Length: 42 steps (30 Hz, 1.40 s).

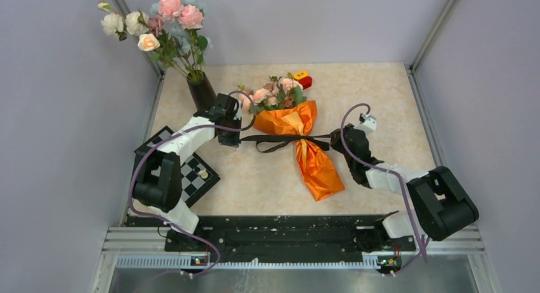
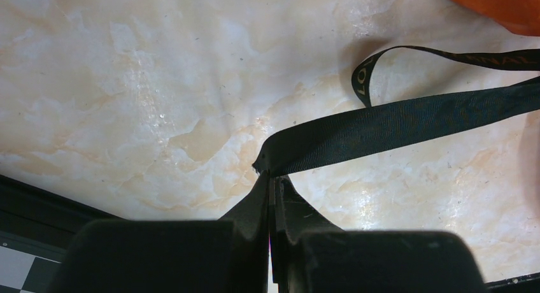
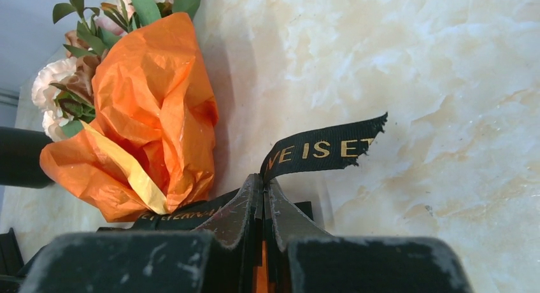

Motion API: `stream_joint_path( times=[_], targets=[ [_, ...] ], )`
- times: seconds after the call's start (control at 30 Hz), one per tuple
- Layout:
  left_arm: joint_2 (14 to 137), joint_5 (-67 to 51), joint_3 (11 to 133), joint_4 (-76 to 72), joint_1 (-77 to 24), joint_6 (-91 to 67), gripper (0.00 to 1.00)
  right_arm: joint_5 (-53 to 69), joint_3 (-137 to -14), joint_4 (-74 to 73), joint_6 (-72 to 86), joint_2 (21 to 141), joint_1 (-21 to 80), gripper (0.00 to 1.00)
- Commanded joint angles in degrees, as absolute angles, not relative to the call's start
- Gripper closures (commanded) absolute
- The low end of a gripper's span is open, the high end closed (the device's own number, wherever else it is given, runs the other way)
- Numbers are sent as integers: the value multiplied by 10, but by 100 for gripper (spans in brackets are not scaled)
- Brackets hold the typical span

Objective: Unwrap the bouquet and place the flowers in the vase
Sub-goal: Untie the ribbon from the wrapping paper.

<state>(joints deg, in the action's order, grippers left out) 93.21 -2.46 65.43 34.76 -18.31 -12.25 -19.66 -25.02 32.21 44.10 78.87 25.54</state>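
bouquet (image 1: 304, 140) lying on marbled beige table (image 1: 382, 95) | grey walls (image 1: 305, 19) around

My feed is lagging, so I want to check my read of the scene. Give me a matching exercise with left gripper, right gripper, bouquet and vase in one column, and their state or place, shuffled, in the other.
Things:
1. left gripper
2. right gripper
3. bouquet
4. vase

States or places:
A. lying on the table, wrapped in orange paper
B. shut on the black ribbon, with a gold-lettered tail sticking out beyond it
C. upright at the far left, holding a tall white-and-pink bunch
D. shut on the ribbon's very end

Pairs: 1-D, 2-B, 3-A, 4-C
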Motion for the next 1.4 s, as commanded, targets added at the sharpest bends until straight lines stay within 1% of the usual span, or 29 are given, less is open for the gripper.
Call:
stream_joint_path(
  times=[0.0,0.27,0.43,0.6,0.7,0.87,1.37],
  targets=[
    [932,-17,662,350,-178,-119,100,-207,-256,323,395,756,241,100],
    [933,-19,662,351,-176,-119,100,-211,-290,291,289,714,241,100],
    [933,-19,663,351,-176,-119,100,-182,-316,278,229,697,241,100],
    [934,-19,663,352,-175,-119,100,-127,-341,268,197,681,241,100],
    [934,-18,664,352,-175,-119,100,-107,-356,259,188,672,243,100],
    [935,-17,664,352,-174,-119,100,-119,-373,243,182,658,244,100],
    [936,-18,664,353,-171,-118,100,-140,-389,230,183,678,221,100]
  ],
)
